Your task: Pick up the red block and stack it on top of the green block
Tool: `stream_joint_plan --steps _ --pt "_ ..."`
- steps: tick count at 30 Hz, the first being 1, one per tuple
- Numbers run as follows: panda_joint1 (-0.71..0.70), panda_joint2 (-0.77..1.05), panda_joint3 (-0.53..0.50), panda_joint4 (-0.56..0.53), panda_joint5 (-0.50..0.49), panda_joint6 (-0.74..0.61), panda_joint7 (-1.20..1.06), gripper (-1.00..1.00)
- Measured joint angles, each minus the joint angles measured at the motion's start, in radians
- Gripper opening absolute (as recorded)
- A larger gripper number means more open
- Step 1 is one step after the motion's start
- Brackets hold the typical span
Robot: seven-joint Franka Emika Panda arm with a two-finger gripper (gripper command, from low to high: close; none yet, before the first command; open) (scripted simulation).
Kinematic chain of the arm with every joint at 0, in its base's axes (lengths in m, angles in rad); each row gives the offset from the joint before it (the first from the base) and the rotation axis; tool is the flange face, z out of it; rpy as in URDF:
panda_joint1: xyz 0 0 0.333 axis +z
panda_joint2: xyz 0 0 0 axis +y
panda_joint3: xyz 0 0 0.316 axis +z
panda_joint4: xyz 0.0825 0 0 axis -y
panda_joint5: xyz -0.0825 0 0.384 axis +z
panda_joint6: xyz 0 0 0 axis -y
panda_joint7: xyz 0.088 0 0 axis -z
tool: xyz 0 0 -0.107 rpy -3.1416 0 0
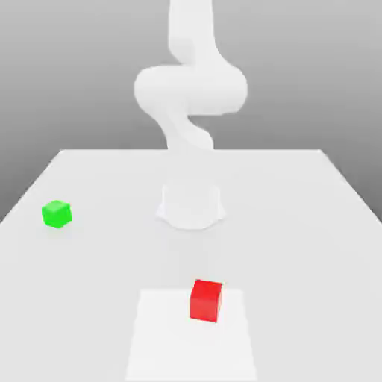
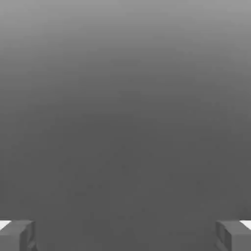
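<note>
On the exterior view's left, the green block (image 1: 57,214) sits flat on the white table (image 1: 313,224), near the table's left edge and well apart from everything else, with one corner turned slightly toward the camera; moving toward the middle, the white Panda arm (image 1: 190,89) rises from its round base (image 1: 191,205), which stands on the table about midway across and farther back than either cube; the arm bends in an S-shaped curve above the base and runs out of the top of the picture; nearer the camera, and a little to the exterior view's right of the base, the red block (image 1: 206,300) rests on a paler rectangular patch (image 1: 160,336) of the tabletop, close to the middle of that patch's far edge; the red block lies well apart from the green block, with the arm's base roughly between them but set back; both cubes look about the same size and both stand upright on a face; in the hand view, the gripper (image 2: 125,235) shows its two grey fingertips (image 2: 17,235) at opposite edges of the picture, spread as wide as they go, with nothing between them and nothing held; beyond the fingertips lies a plain grey ground, darker toward the fingers.
</note>
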Motion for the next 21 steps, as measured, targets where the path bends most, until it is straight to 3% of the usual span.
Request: stream_joint_plan --steps 17,21 --pt "-0.040 0.631 0.106 -0.468 0.013 0.426 0.245 0.00" --pt "-0.037 0.786 0.096 -0.481 -0.024 0.550 0.289 0.00"
